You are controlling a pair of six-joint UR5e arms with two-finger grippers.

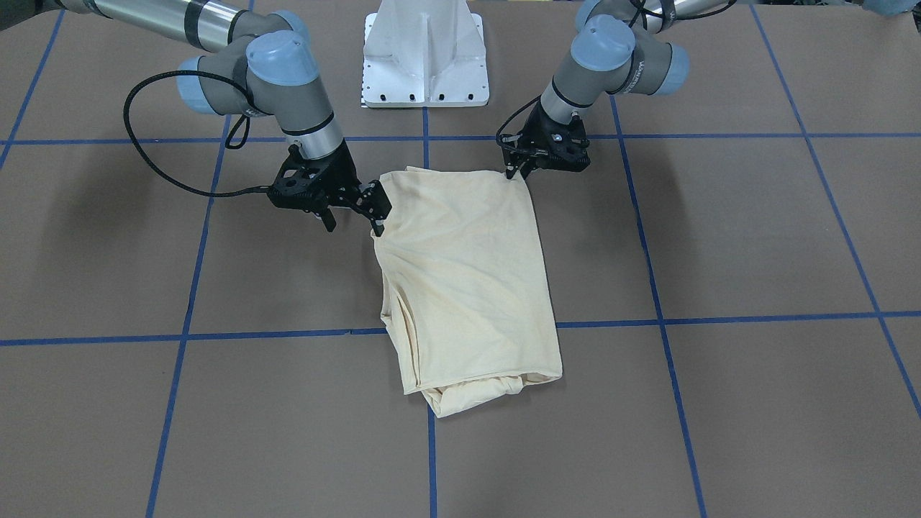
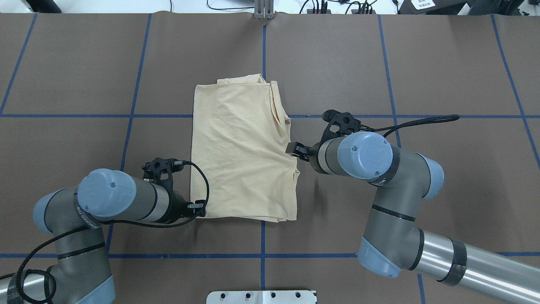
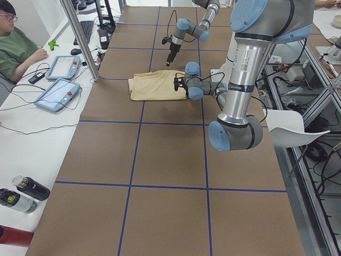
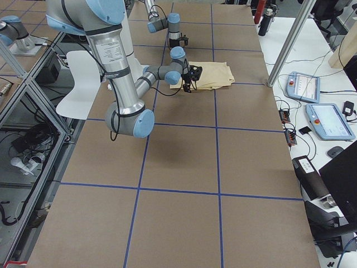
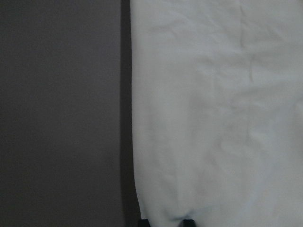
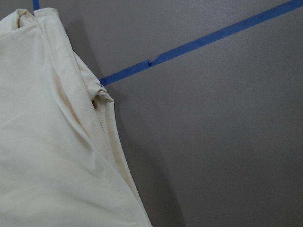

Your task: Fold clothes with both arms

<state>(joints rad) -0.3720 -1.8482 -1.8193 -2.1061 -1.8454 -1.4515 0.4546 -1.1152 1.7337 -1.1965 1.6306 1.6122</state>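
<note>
The pale cream-yellow T-shirt (image 1: 468, 273) (image 2: 240, 156) lies folded into a tall rectangle on the brown table, plain side up, with no print showing. My left gripper (image 1: 514, 173) (image 2: 199, 207) sits low at the shirt's near-left corner and is closing on the fabric. In the left wrist view the cloth (image 5: 213, 118) runs down between the two fingertips. My right gripper (image 1: 352, 223) (image 2: 293, 148) stands open at the shirt's right edge, its fingers not touching the fabric. The right wrist view shows the bunched side seam (image 6: 102, 94) and no fingers.
The white pedestal base (image 1: 426, 54) stands behind the shirt. Blue tape lines (image 1: 288, 334) grid the table. In the exterior left view a seated person (image 3: 16, 48), two teach pendants (image 3: 56, 93), a metal pole (image 3: 80, 40) and bottles (image 3: 26, 192) line the far table edge.
</note>
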